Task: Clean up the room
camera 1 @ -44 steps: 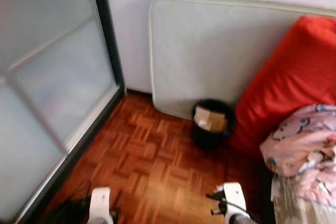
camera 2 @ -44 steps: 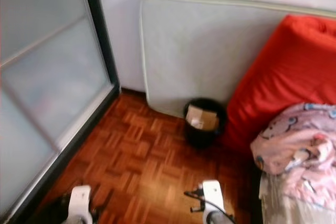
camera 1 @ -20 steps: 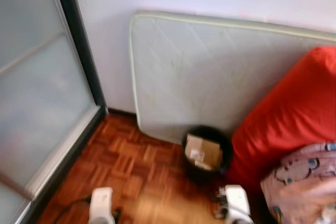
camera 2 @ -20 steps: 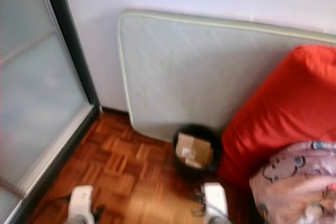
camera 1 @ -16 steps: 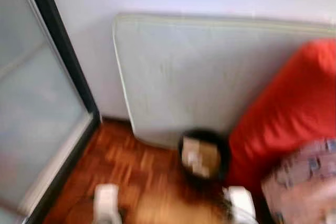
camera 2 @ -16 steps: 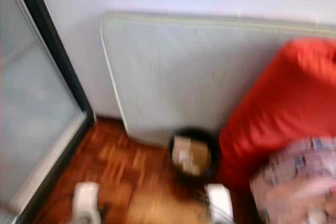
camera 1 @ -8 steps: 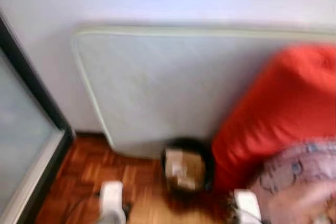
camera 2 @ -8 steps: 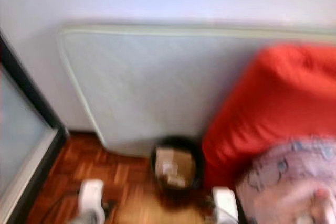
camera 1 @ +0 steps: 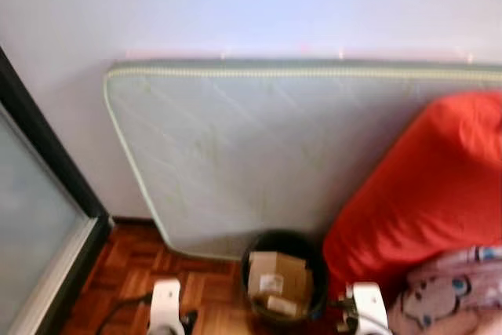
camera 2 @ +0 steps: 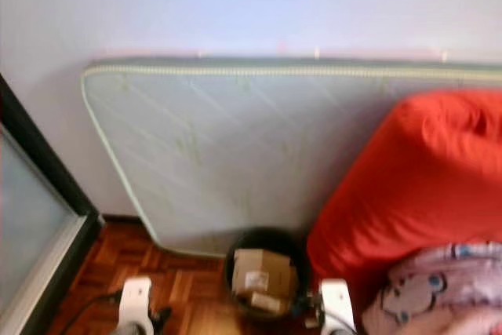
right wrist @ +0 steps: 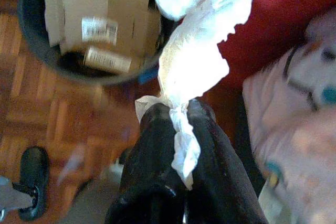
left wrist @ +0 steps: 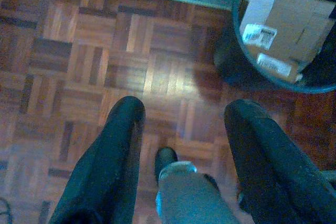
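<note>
Crumpled white tissue [right wrist: 197, 72]: soft, light, likely to flutter; pinched at its twisted tail by the right gripper [right wrist: 181, 116] just beside the black bin [right wrist: 29, 30]; left gripper [left wrist: 184, 129] spread, empty.

text: none legible | white labels [right wrist: 97, 29] on cardboard box [left wrist: 294, 22] | print too blurred

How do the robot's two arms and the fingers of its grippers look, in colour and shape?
Each arm ends in a white, rounded housing: left arm, right arm, where thin black cables run. The left gripper has two long, smooth, rounded black fingers; the right gripper has the same.
</note>
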`<state>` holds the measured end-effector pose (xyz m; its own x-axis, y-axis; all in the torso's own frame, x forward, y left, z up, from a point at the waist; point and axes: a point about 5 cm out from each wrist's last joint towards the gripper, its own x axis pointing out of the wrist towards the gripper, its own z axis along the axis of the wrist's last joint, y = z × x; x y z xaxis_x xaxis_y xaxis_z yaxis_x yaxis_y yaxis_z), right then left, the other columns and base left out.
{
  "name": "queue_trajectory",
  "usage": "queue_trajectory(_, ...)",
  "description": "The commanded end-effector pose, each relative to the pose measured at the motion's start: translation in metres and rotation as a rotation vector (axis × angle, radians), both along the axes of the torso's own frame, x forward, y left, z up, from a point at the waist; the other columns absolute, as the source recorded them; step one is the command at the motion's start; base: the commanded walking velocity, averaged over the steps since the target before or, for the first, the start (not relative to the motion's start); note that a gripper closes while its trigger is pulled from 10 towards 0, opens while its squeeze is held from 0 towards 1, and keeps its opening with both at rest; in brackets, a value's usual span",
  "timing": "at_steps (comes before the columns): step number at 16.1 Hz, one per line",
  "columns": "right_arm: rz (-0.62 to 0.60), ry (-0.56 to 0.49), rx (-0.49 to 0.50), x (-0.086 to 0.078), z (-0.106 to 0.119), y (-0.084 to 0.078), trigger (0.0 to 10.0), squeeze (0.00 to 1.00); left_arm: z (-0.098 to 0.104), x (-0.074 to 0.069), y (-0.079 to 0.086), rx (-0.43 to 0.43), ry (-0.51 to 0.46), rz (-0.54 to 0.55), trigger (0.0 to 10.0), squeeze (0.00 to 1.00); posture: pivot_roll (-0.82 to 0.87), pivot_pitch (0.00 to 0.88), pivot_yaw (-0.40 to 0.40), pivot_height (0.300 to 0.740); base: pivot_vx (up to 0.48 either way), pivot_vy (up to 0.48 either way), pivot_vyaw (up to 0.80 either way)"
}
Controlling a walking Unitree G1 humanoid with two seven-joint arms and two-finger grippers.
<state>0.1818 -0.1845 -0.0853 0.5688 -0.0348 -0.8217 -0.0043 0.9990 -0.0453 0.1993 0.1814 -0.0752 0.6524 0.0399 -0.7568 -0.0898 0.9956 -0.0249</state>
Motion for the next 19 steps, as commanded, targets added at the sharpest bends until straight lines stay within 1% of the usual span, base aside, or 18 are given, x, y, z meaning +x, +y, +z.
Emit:
queue_trajectory(1,-0.004,-0.012,0.029,0.0041,0.0008,0.0112,10.0,0.00,0.0004,-0.0019,0.0118,0.025,0.008,0.013,10.0,0.00,-0.03,0.005,-0.029,0.740,0.311,0.000,0.00)
queue_trajectory(7,-0.003,-0.027,0.039,0.0054,0.0017,0.0116,10.0,0.00,0.0007,-0.0012,0.0118,0.026,0.006,0.014,10.0,0.00,-0.04,0.007,-0.029,0.740,0.309,0.000,0.00)
queue_trajectory(9,0.029,-0.054,0.045,0.0079,0.0035,0.0130,10.0,0.00,0.0008,-0.0013,0.0120,0.026,0.004,0.017,10.0,0.00,-0.04,0.007,-0.030,0.740,0.293,0.000,0.00)
queue_trajectory(11,0.062,-0.081,0.052,0.0103,0.0054,0.0143,10.0,0.00,0.0010,-0.0012,0.0120,0.025,-0.002,0.022,10.0,0.00,-0.04,0.010,-0.030,0.740,0.000,0.000,0.00)
queue_trajectory(15,0.081,-0.104,0.051,0.0118,0.0069,0.0136,10.0,0.00,0.0010,-0.0012,0.0103,0.016,-0.010,0.024,10.0,0.00,-0.04,0.012,-0.035,0.740,0.000,0.000,0.00)
queue_trajectory(19,0.099,-0.131,0.092,0.0137,0.0087,0.0160,10.0,0.00,0.0008,-0.0015,0.0098,0.012,-0.011,0.030,10.0,0.00,-0.05,0.014,-0.037,0.740,0.000,0.000,0.00)
